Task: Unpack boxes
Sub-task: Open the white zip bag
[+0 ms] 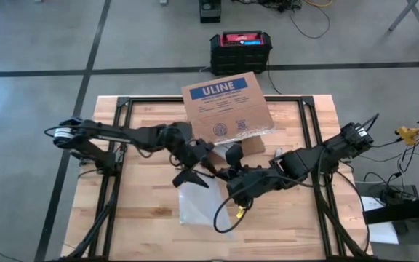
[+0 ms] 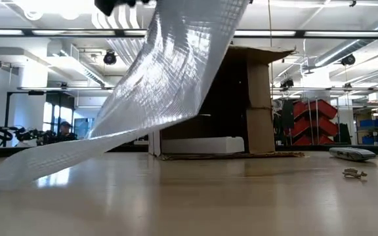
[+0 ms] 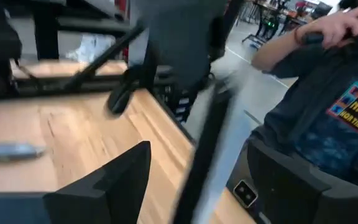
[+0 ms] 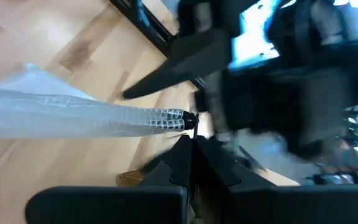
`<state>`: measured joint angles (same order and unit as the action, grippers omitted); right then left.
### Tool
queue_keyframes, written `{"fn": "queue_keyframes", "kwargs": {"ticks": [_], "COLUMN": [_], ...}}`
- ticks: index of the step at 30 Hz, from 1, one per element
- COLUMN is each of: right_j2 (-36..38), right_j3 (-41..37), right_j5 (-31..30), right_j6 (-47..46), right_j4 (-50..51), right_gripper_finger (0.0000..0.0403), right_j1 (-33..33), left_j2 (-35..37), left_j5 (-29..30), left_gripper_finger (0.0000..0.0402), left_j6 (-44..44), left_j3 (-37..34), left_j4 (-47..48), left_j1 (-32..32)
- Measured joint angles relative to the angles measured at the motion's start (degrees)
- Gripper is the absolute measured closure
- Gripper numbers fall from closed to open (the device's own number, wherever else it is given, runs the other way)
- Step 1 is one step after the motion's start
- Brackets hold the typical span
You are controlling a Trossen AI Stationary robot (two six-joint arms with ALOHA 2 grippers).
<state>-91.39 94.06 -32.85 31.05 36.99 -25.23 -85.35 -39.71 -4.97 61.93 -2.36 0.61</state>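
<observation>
On the left of the wooden surface (image 1: 144, 218), the left arm is reaching in toward the middle, and the left gripper (image 1: 192, 177) is hanging at the upper edge of a clear plastic bag (image 1: 198, 205), with its dark fingers (image 3: 114, 180) standing spread apart and the bag's edge between them. The bag is lying partly flat on the boards near the centre, and in the low view it is hanging as a pale gridded sheet (image 2: 169, 85) that slopes from the top of the picture down to the surface.

Just right of centre, the right gripper (image 1: 228, 173) is sitting close beside the left one, its fingers pressed together on a corner of the bag; the right wrist view is showing the gathered film (image 4: 86, 118) ending right at the pinched fingertips (image 4: 188, 124).

Behind the two grippers, toward the far edge of the surface, the brown cardboard box (image 1: 226, 108) with the blue ULINE label is standing with its wide flap raised; the low view is showing its dark open side (image 2: 231, 98) facing the camera and a white item lying inside at its base. Beyond the far edge, a black-and-red case (image 1: 240, 49) is sitting on the floor. To the right, a person in a dark printed shirt (image 3: 328, 118) is showing in the left wrist view, off the surface.
</observation>
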Motion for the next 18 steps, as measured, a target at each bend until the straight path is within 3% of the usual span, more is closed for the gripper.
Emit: {"fn": "queue_keyframes", "kwargs": {"ticks": [5,11,14,18], "right_j2": [0.4,0.9,0.9,1.0], "right_j3": [0.0,0.1,0.1,0.1], "right_j5": [-5.9,-6.1,-6.1,-6.1], "right_j6": [0.5,-2.8,-3.9,-5.6], "right_j4": [0.0,-0.4,-0.4,-0.5], "right_gripper_finger": [0.0403,0.0403,0.0403,0.0389], "right_j1": [0.0,0.0,0.0,0.0], "left_j2": [-1.7,0.3,2.9,8.3], "left_j5": [-1.3,2.1,6.6,16.0], "left_gripper_finger": [0.0190,0.0305,0.0379,0.0396], "left_j6": [0.0,0.0,0.1,0.0], "left_j3": [0.1,0.1,0.2,0.2], "left_j4": [7.2,14.9,18.9,27.3], "left_j1": [0.1,0.0,-0.1,-0.3]}}
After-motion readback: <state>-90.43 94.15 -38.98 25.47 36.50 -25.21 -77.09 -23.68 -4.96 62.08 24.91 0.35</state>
